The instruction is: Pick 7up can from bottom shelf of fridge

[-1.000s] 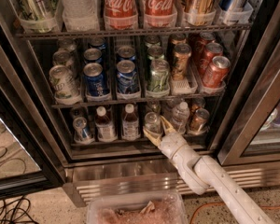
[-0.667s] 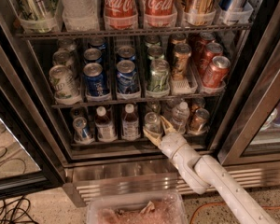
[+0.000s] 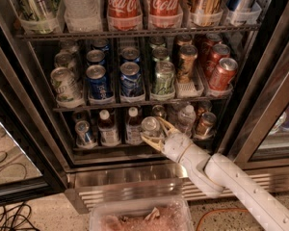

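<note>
The 7up can (image 3: 150, 125), with a silver top and pale body, is held up at the front of the bottom shelf (image 3: 116, 147) of the fridge (image 3: 135, 176). My gripper (image 3: 157, 133) reaches into that shelf from the lower right. It is closed on the can, with one finger (image 3: 166, 125) at the can's right and the other (image 3: 148, 140) under its front left. The can is held off the shelf between them.
On the same shelf are a blue-labelled can (image 3: 84, 132), two dark bottles (image 3: 106, 129), a clear bottle (image 3: 185, 119) and a copper-brown can (image 3: 205, 123). A clear tub (image 3: 139, 218) sits on the floor below. The open glass door (image 3: 12, 148) is at left, and cables (image 3: 9, 218) lie on the floor.
</note>
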Controlling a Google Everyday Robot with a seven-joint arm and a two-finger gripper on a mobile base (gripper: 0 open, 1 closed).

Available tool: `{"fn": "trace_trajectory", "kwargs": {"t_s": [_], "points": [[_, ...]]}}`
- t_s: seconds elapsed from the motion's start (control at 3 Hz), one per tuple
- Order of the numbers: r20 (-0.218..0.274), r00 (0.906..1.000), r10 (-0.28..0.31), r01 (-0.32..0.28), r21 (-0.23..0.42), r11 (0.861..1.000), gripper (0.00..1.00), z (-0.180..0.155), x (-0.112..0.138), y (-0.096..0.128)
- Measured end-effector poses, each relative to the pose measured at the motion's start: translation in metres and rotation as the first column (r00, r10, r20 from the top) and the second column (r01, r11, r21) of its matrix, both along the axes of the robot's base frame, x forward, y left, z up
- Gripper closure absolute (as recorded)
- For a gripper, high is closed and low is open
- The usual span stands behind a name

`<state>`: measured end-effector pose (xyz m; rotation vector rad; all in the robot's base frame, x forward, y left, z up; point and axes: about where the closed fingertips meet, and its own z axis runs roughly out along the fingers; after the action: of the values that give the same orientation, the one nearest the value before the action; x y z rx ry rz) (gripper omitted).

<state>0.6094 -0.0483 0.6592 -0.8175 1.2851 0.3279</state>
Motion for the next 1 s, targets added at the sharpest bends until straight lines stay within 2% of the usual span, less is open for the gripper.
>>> {"fn": "trace_trajectory", "kwargs": {"t_s": [0.33, 1.0], "points": [[0.012, 0.9989, 0.044, -0.044, -0.014, 0.999, 1.0, 0.018, -0.013, 0.004], [-0.053, 0.9946, 0.089, -0.093, -0.06, 0.994, 1.0, 0.029, -0.033, -0.025]]}}
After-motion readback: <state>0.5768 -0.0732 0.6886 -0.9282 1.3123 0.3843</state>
